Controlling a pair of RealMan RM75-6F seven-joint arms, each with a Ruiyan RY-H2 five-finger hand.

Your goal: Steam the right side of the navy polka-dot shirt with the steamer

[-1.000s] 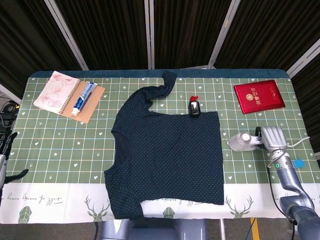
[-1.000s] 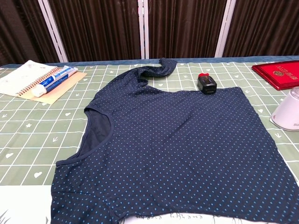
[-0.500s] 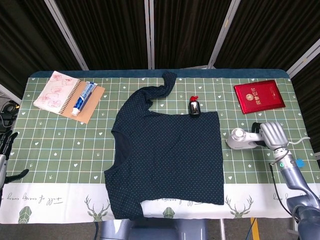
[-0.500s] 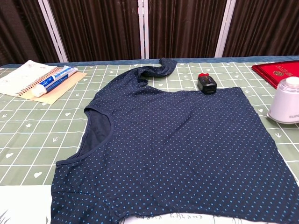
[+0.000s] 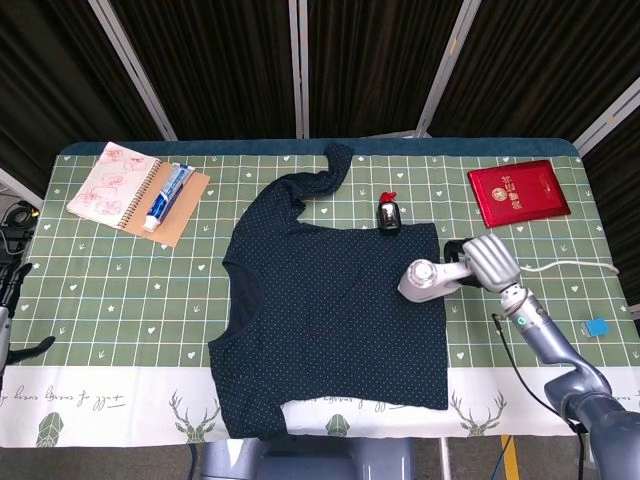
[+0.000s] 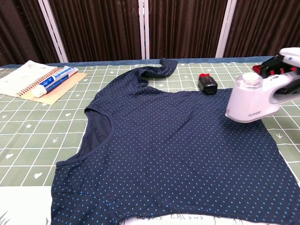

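The navy polka-dot shirt (image 5: 335,305) (image 6: 183,154) lies flat in the middle of the table, collar to the left. My right hand (image 5: 488,259) (image 6: 281,65) grips the handle of the white steamer (image 5: 425,279) (image 6: 251,99). The steamer's head hangs just over the shirt's right edge, near its upper corner. Only a little of my left hand (image 5: 12,290) shows at the far left edge of the head view, away from the shirt, fingers apart and holding nothing.
A small black bottle with a red cap (image 5: 388,213) (image 6: 207,84) stands just above the shirt, close to the steamer. A red booklet (image 5: 518,191) lies at the back right. A spiral notebook (image 5: 112,183), a toothpaste tube (image 5: 167,196) and a brown sheet sit at back left. The steamer's cord (image 5: 570,266) trails right.
My right hand has carried the steamer leftward from the bare tablecloth right of the shirt to over the shirt's right edge. The left hand has not moved.
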